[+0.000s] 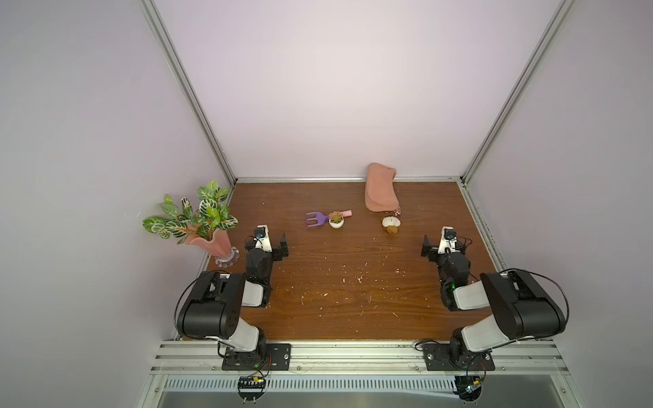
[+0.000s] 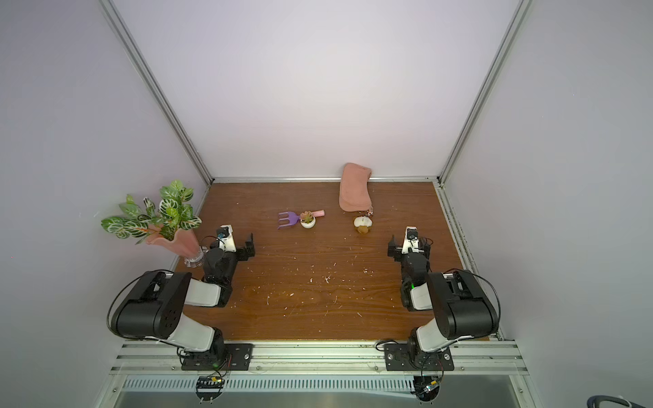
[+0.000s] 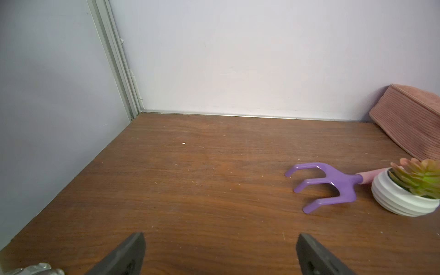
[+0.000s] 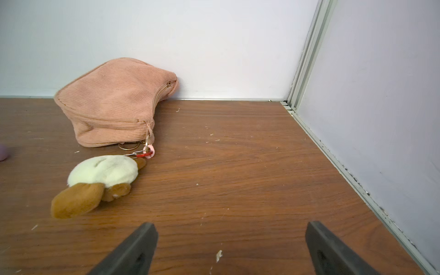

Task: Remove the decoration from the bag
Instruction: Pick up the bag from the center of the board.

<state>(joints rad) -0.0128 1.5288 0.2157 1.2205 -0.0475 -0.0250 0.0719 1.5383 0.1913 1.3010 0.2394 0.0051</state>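
The salmon-pink corduroy bag (image 1: 381,189) (image 2: 355,190) (image 4: 114,100) lies at the back of the wooden table, one end against the rear wall; its end also shows in the left wrist view (image 3: 409,119). The decoration (image 1: 391,223) (image 2: 363,224) (image 4: 102,171), a cream and brown plush charm, lies at the bag's near end, joined to the zipper pull by a red clasp (image 4: 142,154). My right gripper (image 1: 444,243) (image 2: 409,244) (image 4: 232,231) is open and empty, nearer than the charm and to its right. My left gripper (image 1: 265,239) (image 2: 229,242) (image 3: 220,240) is open and empty at the left.
A purple hand rake (image 1: 315,219) (image 3: 333,183) and a small succulent in a white pot (image 1: 336,219) (image 3: 404,197) lie mid-table, left of the bag. A pink vase with leaves (image 1: 208,243) stands beside my left arm. Walls close in three sides. Pale crumbs speckle the wood.
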